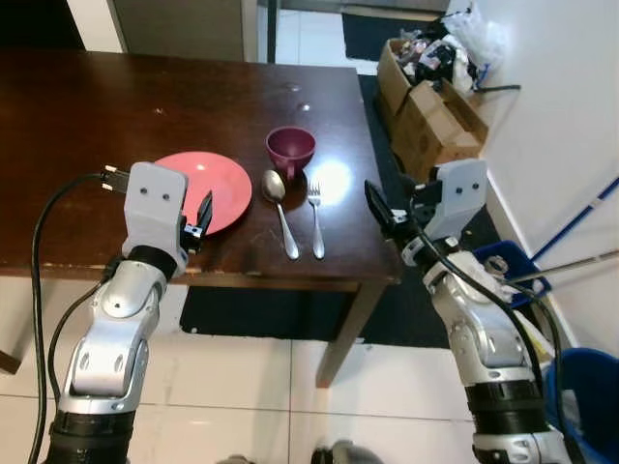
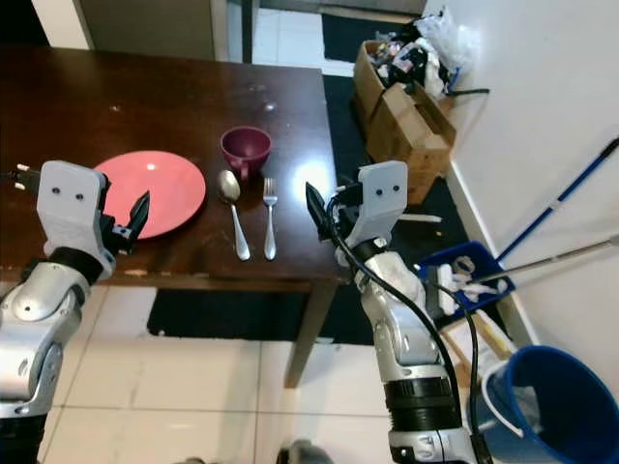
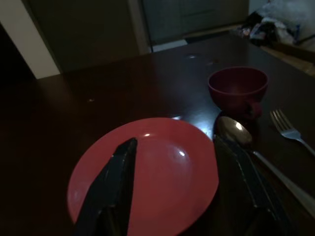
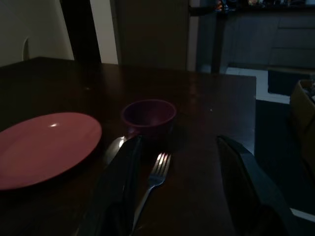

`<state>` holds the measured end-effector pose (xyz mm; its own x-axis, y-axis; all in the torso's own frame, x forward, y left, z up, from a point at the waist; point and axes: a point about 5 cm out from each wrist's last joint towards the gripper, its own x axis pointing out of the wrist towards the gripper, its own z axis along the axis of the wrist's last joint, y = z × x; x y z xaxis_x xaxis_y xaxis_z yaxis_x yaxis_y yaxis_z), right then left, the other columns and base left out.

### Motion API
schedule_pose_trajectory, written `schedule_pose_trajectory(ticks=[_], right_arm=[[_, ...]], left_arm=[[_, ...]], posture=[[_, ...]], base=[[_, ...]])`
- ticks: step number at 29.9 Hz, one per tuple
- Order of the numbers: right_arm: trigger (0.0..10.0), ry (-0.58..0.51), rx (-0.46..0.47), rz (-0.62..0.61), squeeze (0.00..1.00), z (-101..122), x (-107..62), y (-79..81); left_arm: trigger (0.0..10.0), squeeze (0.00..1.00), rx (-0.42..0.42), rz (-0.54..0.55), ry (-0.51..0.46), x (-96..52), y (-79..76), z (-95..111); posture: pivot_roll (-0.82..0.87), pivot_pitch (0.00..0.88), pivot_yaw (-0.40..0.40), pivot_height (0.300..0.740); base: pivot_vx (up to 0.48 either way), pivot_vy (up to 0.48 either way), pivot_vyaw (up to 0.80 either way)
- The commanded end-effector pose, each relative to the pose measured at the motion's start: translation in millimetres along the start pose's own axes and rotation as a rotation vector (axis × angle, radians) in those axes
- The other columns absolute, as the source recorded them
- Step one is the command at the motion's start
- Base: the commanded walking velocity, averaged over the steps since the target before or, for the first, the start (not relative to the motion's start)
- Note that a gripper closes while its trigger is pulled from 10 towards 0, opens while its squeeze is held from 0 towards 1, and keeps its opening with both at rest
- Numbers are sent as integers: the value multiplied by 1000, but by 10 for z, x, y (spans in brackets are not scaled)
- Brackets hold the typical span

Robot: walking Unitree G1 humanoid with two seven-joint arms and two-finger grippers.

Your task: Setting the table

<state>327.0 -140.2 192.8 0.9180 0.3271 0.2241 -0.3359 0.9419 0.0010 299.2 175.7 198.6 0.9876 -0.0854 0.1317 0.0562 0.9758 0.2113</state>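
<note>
Currently the red plate point(image 1: 206, 188) sits near the desk point(image 1: 97, 116) front edge, with spoon point(image 1: 280, 208), fork point(image 1: 315, 220) and cup point(image 1: 290, 148) beside it; left gripper point(image 3: 172, 162) and right gripper point(image 4: 179, 172) hover with jaws open, empty. Risk: a careless sweep knocks cutlery off the edge

The counter point(image 1: 116, 106) is seen as dark, polished wood, with bright glare thrown back near its right edge. A smooth, plastic-looking gloss is shown by the red plate point(image 1: 218, 188), and a similar sheen by the maroon cup point(image 1: 290, 150). The spoon point(image 1: 279, 208) and fork point(image 1: 315, 220) are made of shiny metal. The floor point(image 1: 251, 387) is laid with pale glossy tiles. The boxes point(image 1: 430, 111) are of matt brown cardboard. The fingers point(image 3: 110, 182) are finished in matt black.
</note>
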Motion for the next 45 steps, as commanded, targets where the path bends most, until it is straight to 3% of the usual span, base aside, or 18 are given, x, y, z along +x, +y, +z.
schedule_pose_trajectory(ticks=[1, 8, 12, 13, 23, 24, 28, 38, 39, 40, 45], right_arm=[[10000, 24, -4, -7, 0, -48, -21, -25], [10000, 46, -41, -8, 0, -73, 0, -41], [10000, 118, -84, 22, 0, -175, 1, -19], [10000, 166, -88, 28, 0, -247, 0, -2], [10000, 255, -112, -37, 0, -350, 52, -10], [10000, 285, -107, -29, 0, -385, 61, 25], [10000, 356, -81, 52, 0, -471, 64, 180], [10000, 491, -116, -12, 0, -689, 96, 235], [10000, 502, -113, -20, 98, -704, 94, 236], [10000, 510, -107, -31, 1000, -712, 88, 237], [10000, 535, -90, -39, 1000, -714, 63, 244]], left_arm=[[10000, 0, 4, -10, 5, 5, -17, -4], [10000, 0, 2, -20, 3, 27, -39, 10], [10000, 0, 8, -57, -5, 58, -94, 32], [10000, 0, 26, -105, -9, 79, -148, 46], [10000, 0, -31, -342, -41, 141, -285, 252], [10000, 0, -27, -422, -52, 145, -283, 330], [10000, 0, 39, -532, -71, 132, -277, 408], [10000, 0, 58, -544, -67, 113, -244, 444], [10000, 0, 57, -549, -63, 100, -243, 443], [10000, 0, 54, -550, -58, 85, -240, 443], [10000, 0, 49, -560, -39, 48, -244, 416]], posture=[[-54, 27, 24, 740], [-57, 34, 26, 740], [-57, 35, 27, 740], [-57, 37, 28, 740], [-49, 54, 29, 740], [-42, 60, 29, 740], [-37, 74, 33, 740], [-21, 101, 26, 740], [-16, 113, 22, 740], [-13, 120, 19, 740], [-20, 135, 19, 740]], base=[[360, 0, 0], [358, 0, 0], [300, 0, 0], [255, 0, 0], [0, 0, 0], [0, 0, 0], [0, 0, 0], [0, 0, 0], [0, 0, 0], [0, 0, 0], [0, 0, 0]])
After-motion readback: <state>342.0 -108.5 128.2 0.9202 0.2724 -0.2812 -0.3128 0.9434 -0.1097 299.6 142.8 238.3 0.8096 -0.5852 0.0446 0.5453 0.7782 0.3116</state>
